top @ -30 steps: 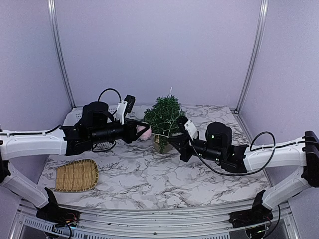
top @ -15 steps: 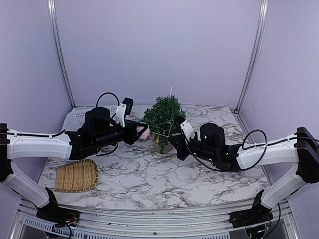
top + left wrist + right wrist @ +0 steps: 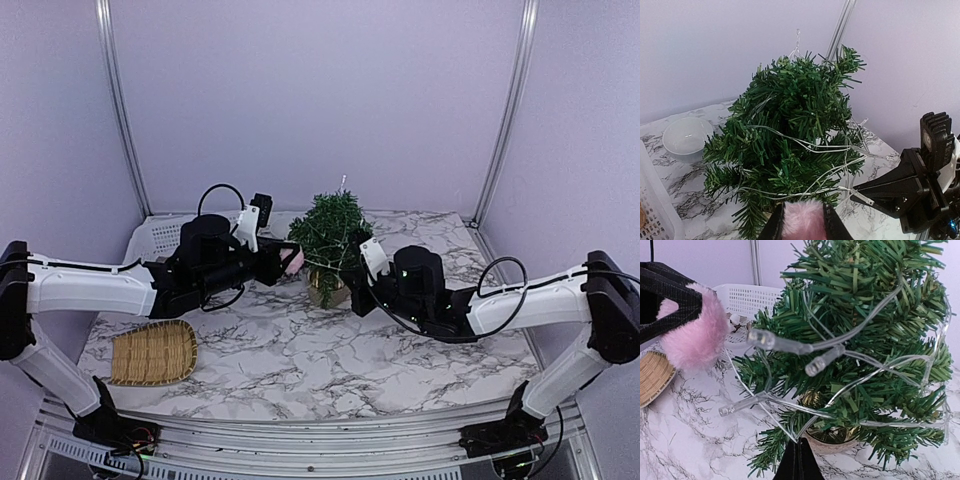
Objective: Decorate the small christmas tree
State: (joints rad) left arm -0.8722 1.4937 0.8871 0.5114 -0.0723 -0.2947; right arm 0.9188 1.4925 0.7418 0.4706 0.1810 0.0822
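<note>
Fingers of left gripper: clamped on pink pompom, at 9 o'clock of small christmas tree. Right gripper: pinched closed on pompom's hanging string, at tree's 4 o'clock. Tree: upright in tan pot, 12 o'clock on marble table

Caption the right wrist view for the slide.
Right gripper pinching the pink pompom's hanging string in front of the small christmas tree, the pompom held beside it.
</note>
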